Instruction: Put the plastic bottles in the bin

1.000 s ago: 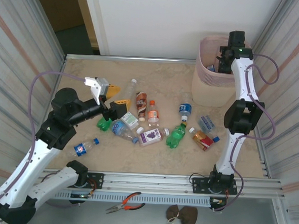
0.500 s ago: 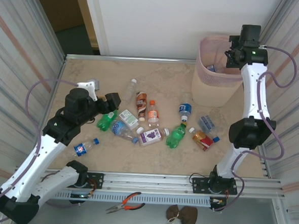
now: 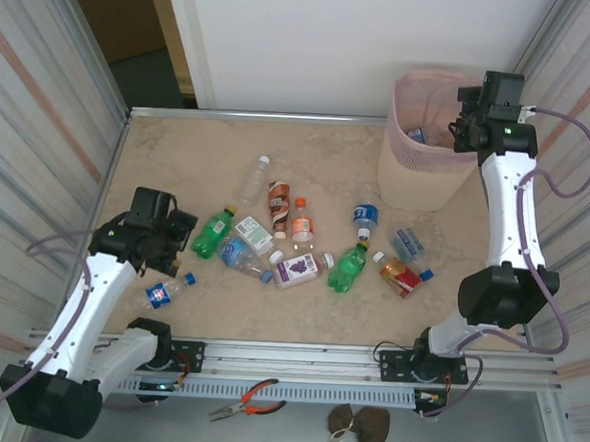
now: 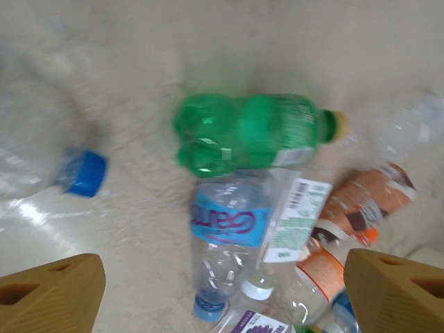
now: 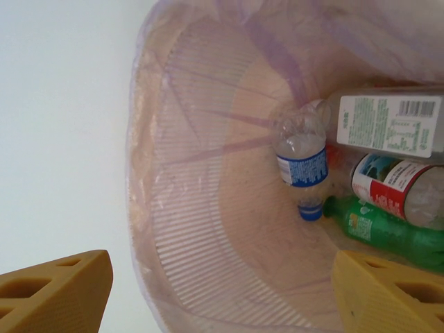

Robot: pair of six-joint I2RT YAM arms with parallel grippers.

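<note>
Left claw (image 4: 222, 295): spread wide, holding nothing; poised over the green bottle (image 4: 243, 132) and a clear blue-labelled bottle (image 4: 229, 229) at the left of the worktop (image 3: 178, 164).
Right claw (image 5: 222, 291): spread wide, empty, above the mouth of the bin (image 5: 201, 208).
Bin position: far right corner of the worktop.
Bin contents: several bottles, one blue-banded bottle (image 5: 300, 163) cap down.
Remaining plastic bottles (image 3: 302, 267): lying on their sides, clustered mid-worktop.
</note>
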